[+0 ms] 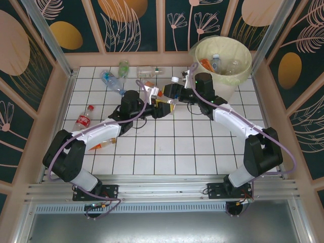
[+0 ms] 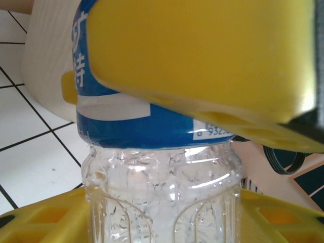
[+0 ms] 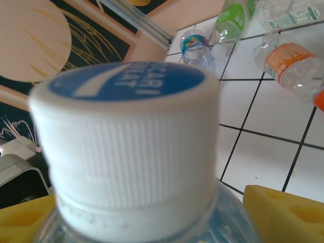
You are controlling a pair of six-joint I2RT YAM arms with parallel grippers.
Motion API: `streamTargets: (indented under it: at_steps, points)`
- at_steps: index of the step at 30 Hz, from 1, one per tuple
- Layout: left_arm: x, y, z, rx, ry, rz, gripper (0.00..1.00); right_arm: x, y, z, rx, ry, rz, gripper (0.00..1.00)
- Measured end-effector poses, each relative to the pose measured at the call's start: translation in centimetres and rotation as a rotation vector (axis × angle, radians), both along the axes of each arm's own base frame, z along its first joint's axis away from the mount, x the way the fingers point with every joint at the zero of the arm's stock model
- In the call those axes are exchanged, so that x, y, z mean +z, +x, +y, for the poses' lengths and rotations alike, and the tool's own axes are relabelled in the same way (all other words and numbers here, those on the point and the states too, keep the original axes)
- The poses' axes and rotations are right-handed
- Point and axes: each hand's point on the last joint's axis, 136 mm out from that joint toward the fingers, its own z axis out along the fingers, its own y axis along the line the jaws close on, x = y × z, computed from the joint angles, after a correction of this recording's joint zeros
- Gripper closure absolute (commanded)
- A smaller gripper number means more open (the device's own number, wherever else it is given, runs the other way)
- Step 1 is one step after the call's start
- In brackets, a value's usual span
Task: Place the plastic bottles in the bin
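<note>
From overhead I count seven bottles outside the bin. One, the blue-labelled bottle (image 2: 157, 192), sits between the two grippers, and six lie loose on the tiles. Beyond the jaws are the blue-banded bottle (image 1: 112, 81), the green bottle (image 1: 123, 67), the clear bottle (image 1: 149, 71) and the orange-labelled bottle (image 1: 150, 85). Well behind the left gripper (image 1: 154, 104), alongside its arm, are the red-labelled bottle (image 1: 83, 119) and a small orange bottle (image 1: 104, 145). The bin (image 1: 242, 71) stands behind the right gripper (image 1: 171, 95), off to its far side, with at least three more bottles (image 1: 216, 62) inside.

The left wrist camera adds what overhead cannot. The clear ribbed body is clamped between my left fingers (image 2: 40, 223), and another yellow pad (image 2: 202, 55) lies across the blue label further along.

The right wrist camera shows the white cap (image 3: 126, 136) between the right fingers (image 3: 283, 212). I cannot tell whether they are pressing on the bottle or standing off it.

The cap's blue top carries blurred white letters; I make out "ARI" over "EAT". The label shows white characters cut off at its edge and a small white patch with digits beginning 6 932. The red label is too small to read.
</note>
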Motion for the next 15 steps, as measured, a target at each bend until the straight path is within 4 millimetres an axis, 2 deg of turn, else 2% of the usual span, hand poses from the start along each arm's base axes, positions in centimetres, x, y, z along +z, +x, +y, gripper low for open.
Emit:
streamTargets:
  at_steps: [2, 6, 10, 13, 15]
  points:
    - [-0.04, 0.02, -0.07, 0.007, 0.0, 0.005, 0.4, 0.17, -0.08, 0.16, 0.007, 0.004, -0.007, 0.39]
    - [-0.03, 0.21, -0.02, 0.022, 0.0, 0.006, 0.27, 0.22, -0.02, 0.13, 0.005, 0.003, -0.012, 0.44]
    - [0.24, 0.41, -0.08, 0.035, -0.004, -0.001, 0.02, -0.15, 0.03, -0.03, -0.005, -0.01, -0.002, 0.46]
    - [0.49, 0.53, -0.1, 0.038, -0.006, -0.007, 0.01, -0.19, 0.24, -0.32, -0.021, -0.03, -0.003, 0.46]
    - [0.75, 0.72, -0.14, 0.042, 0.007, -0.005, 0.01, 0.45, 0.64, -0.62, -0.038, -0.048, -0.023, 0.46]
